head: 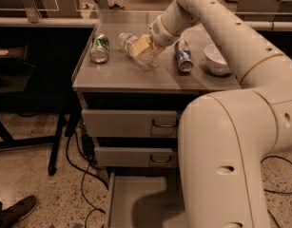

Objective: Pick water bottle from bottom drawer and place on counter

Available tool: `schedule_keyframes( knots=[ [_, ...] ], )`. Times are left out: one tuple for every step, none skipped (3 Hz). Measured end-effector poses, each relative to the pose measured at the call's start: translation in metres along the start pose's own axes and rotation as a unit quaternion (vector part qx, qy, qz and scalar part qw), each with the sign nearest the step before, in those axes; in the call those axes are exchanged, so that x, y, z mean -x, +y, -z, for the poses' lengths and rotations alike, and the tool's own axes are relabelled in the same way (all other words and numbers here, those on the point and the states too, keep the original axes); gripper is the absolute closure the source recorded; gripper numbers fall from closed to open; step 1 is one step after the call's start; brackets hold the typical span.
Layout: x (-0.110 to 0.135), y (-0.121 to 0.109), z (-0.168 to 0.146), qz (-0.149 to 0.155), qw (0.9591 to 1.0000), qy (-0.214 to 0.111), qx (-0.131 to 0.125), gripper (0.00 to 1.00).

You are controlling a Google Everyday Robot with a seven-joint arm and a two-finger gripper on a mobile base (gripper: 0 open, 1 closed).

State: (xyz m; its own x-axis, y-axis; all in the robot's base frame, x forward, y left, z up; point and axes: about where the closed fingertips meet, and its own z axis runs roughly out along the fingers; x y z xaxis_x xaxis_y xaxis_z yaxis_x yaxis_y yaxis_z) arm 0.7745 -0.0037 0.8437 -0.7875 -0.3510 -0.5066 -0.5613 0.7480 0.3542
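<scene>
**Grey worktop, bottle down**

On the worktop [117, 77] the water bottle [146, 59] lies on its side, the gripper [144, 43] against it; we cannot tell if it is released. Withdrawing carelessly could, we judge, roll it towards the green can [100, 48].

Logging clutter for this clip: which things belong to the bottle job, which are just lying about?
Job: water bottle lying on the counter; gripper at its middle; open bottom drawer.
Lying about: green can, blue can, white bowl.
</scene>
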Motion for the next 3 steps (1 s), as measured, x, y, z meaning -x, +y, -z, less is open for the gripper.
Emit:
schedule_keyframes(
  knots=[
    [0.0000, 0.0000, 0.0000, 0.000, 1.0000, 0.000, 0.000, 0.14],
    [0.0000, 0.0000, -0.0001, 0.000, 1.0000, 0.000, 0.000, 0.00],
    [0.0000, 0.0000, -0.0002, 0.000, 1.0000, 0.000, 0.000, 0.00]
  ],
)
